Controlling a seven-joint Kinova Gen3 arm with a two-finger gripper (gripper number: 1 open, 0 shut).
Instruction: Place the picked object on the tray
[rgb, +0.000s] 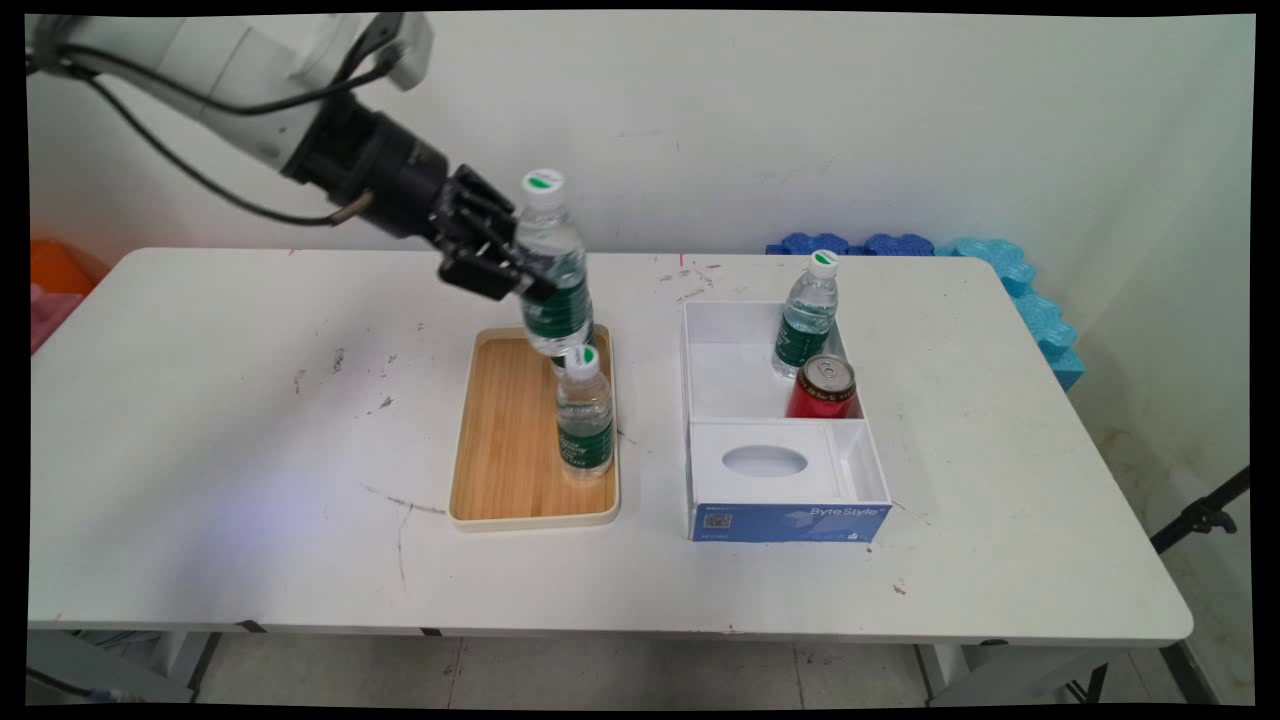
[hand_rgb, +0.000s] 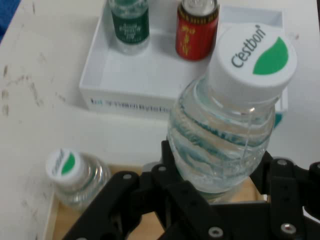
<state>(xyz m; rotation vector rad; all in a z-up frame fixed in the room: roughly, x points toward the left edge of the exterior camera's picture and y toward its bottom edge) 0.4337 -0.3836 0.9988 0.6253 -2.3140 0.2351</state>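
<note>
White table (rgb: 250, 420) under a plain wall: the gripper (rgb: 505, 262) clamps a water bottle (rgb: 553, 270) in the air above the wooden tray's (rgb: 505, 440) twelve o'clock end, over a second bottle (rgb: 585, 420) standing there. At three o'clock, a white box (rgb: 760, 480) holds a third bottle (rgb: 806, 318) and a red can (rgb: 822, 388). Hand view: the jaws grip the capped bottle (hand_rgb: 225, 145) at its body.

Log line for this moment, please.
gripper: shut on held bottle, lifted above wooden tray | second bottle upright on tray | third bottle, red can in white box
</note>
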